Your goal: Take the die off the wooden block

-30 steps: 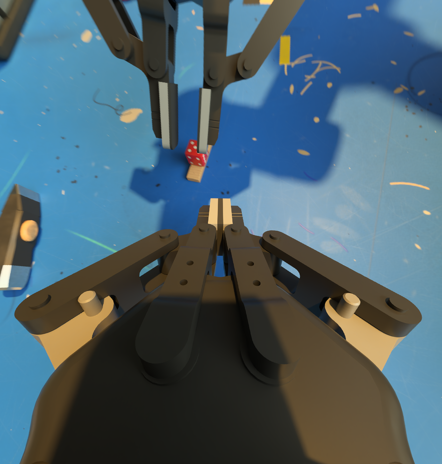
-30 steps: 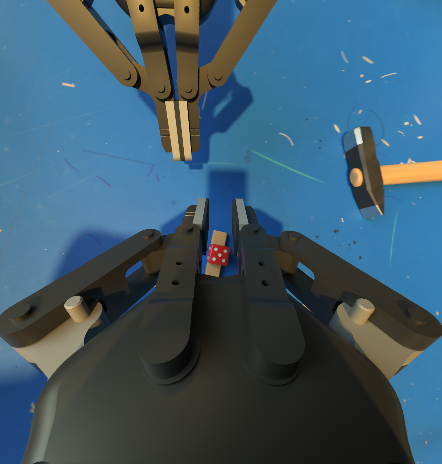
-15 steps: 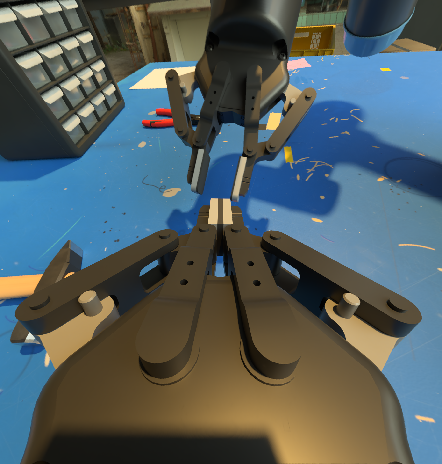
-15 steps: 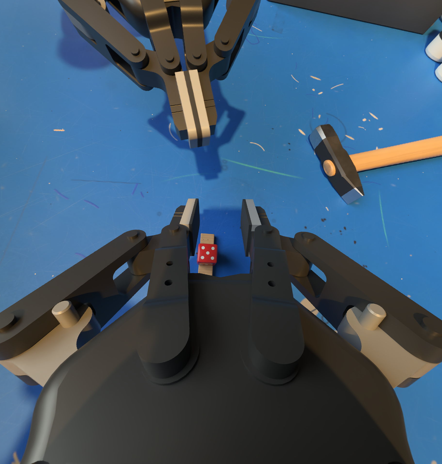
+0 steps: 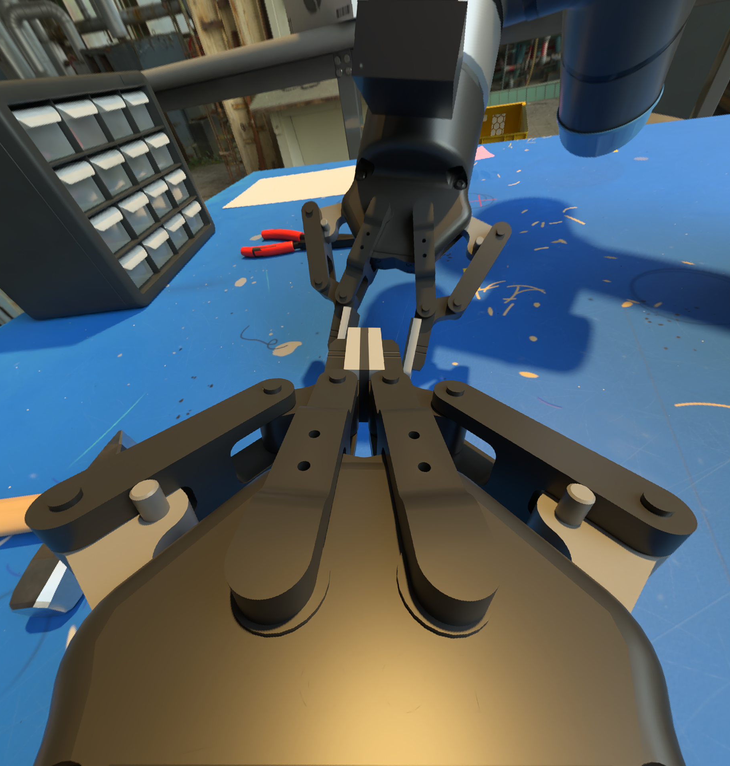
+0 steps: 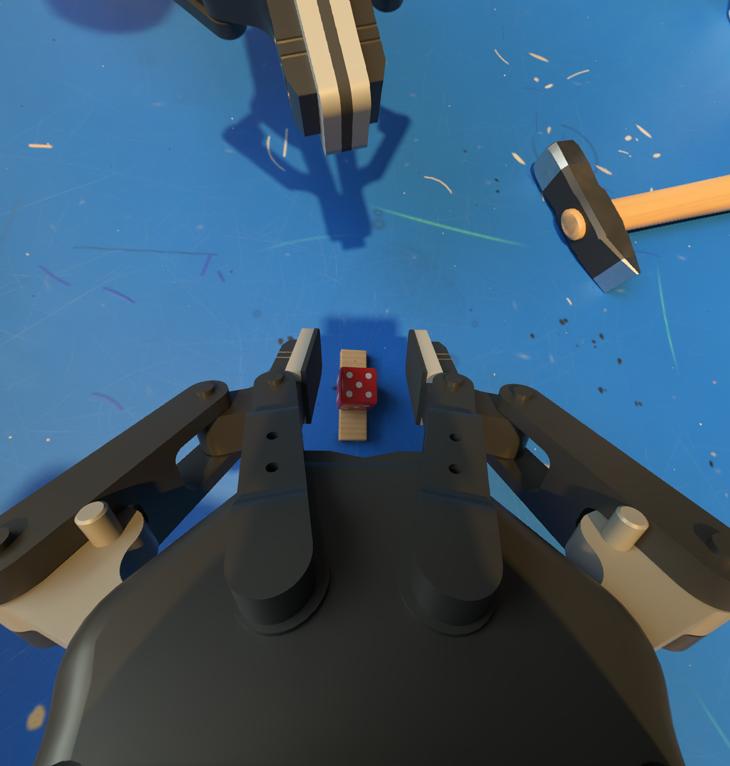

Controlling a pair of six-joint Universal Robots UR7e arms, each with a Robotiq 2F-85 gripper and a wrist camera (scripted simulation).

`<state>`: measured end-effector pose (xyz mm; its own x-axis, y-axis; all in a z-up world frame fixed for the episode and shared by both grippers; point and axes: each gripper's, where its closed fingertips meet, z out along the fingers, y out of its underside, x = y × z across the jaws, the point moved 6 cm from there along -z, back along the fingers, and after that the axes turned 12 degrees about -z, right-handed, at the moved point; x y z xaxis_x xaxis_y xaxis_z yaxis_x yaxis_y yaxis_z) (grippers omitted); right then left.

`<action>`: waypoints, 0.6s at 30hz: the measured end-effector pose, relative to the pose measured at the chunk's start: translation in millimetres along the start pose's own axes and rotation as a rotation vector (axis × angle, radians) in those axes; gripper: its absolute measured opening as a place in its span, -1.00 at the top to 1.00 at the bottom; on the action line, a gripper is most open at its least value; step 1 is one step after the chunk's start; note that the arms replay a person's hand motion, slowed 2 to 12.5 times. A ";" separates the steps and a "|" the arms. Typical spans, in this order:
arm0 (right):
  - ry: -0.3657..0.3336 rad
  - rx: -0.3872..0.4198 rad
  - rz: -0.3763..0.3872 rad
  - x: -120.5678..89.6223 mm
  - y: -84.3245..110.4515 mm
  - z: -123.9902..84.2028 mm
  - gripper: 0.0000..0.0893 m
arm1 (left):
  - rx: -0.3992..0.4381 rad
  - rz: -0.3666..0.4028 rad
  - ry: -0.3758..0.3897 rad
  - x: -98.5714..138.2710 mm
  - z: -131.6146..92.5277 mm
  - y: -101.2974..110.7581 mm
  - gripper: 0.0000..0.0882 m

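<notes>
In the right wrist view a red die with white pips sits on a small flat wooden block on the blue table. My right gripper is open and hangs above them, its fingers on either side of the die without touching it. My left gripper is shut and empty; it also shows at the top of the right wrist view, beyond the block. The right gripper shows open just beyond the left fingertips in the left wrist view. The die and block are hidden in the left wrist view.
A hammer with a wooden handle lies right of the block; its head shows at the lower left of the left wrist view. A dark drawer cabinet stands at the back left. Red-handled pliers and a pale sheet lie beyond.
My right gripper has opened wider and centred over the die. My left gripper has tilted up and moved back from the right gripper, so the die left its view.
</notes>
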<state>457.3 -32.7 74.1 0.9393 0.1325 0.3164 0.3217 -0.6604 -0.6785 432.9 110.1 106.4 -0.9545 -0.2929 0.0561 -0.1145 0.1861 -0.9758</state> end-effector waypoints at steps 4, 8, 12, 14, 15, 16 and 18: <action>-0.011 -0.013 -0.006 -1.8 0.7 2.2 0.23 | 0.033 -0.009 -0.008 0.3 -0.1 -0.9 0.72; -0.041 -0.030 0.011 -5.1 3.9 5.2 0.24 | 0.031 -0.065 -0.043 -8.5 -3.0 -0.4 -0.77; -0.040 -0.037 0.011 -5.3 6.6 6.9 0.25 | 0.029 -0.080 -0.019 -5.8 -0.8 3.2 -0.66; -0.035 -0.039 0.005 -4.8 7.5 7.3 0.27 | 0.043 -0.063 -0.018 -4.5 -1.1 1.2 -0.21; -0.034 -0.041 0.004 -4.8 8.2 7.5 0.28 | 0.050 -0.054 -0.020 -4.1 -1.6 0.2 -0.11; -0.034 -0.044 0.005 -4.8 9.0 7.6 0.29 | 0.055 -0.046 -0.022 -3.9 -2.0 -0.7 -0.14; -0.036 -0.048 0.008 -5.0 10.6 8.0 0.30 | 0.064 -0.037 -0.028 -3.9 -2.7 -1.7 -0.43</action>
<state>457.0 -34.4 60.0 0.9459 0.1525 0.2865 0.3085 -0.6963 -0.6481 436.0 113.5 108.4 -0.9418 -0.3247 0.0874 -0.1309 0.1147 -0.9847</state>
